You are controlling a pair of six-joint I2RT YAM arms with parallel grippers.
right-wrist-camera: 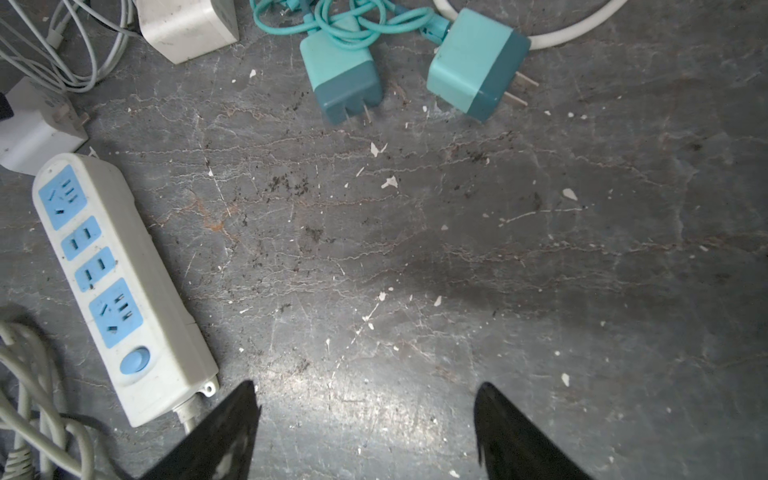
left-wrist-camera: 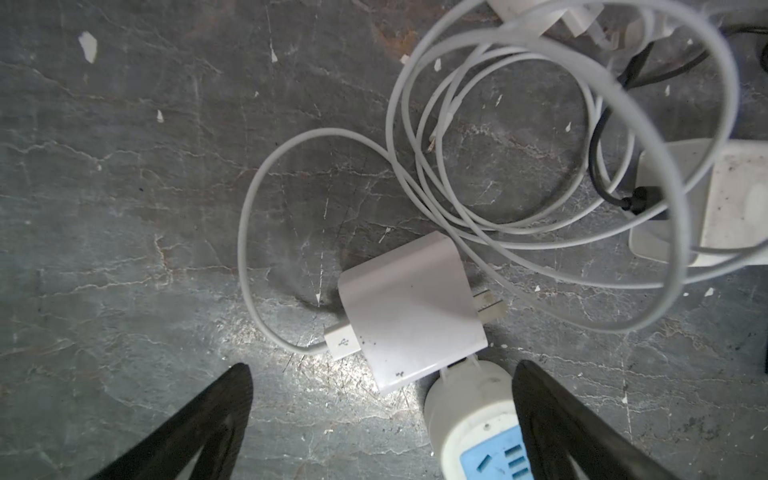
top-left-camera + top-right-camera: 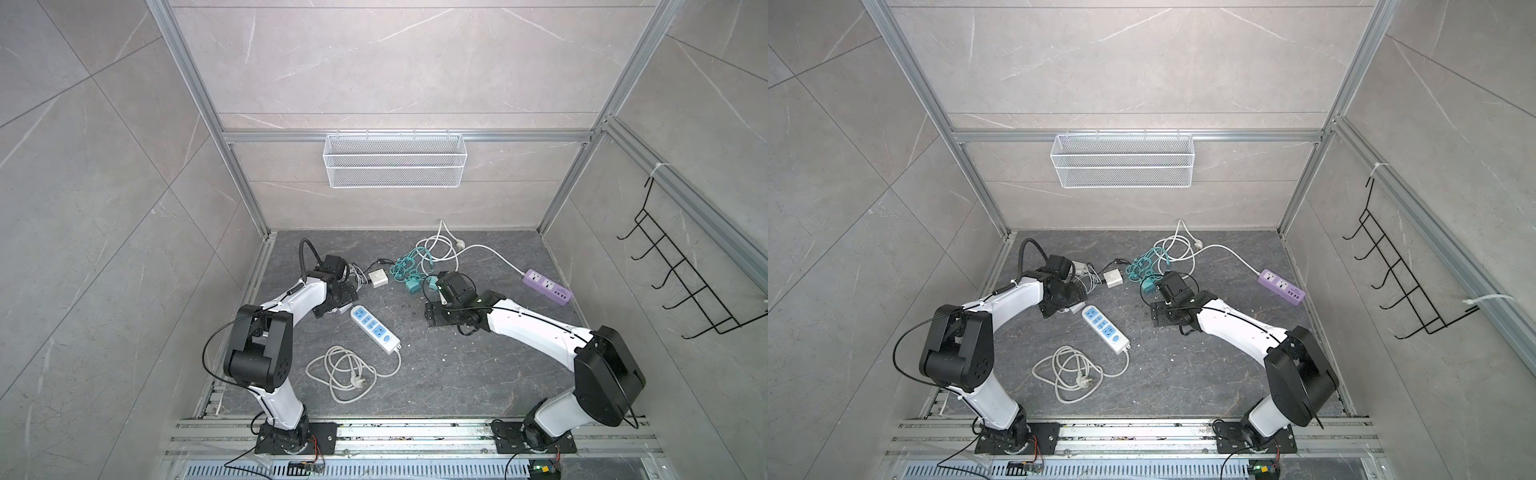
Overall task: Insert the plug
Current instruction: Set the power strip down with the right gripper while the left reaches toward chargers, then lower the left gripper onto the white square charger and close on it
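The plug, a white charger block with two prongs and a USB cable, lies flat on the dark floor. It touches the end of the white power strip with blue sockets. My left gripper hovers open just above it, holding nothing; one finger stands beside the strip's end. My right gripper is open over bare floor to the right of the strip, empty.
Two teal chargers with tangled teal cable lie behind my right gripper. Also in view are a white cube adapter, a purple power strip, the strip's coiled cord, a wire basket and a hook rack.
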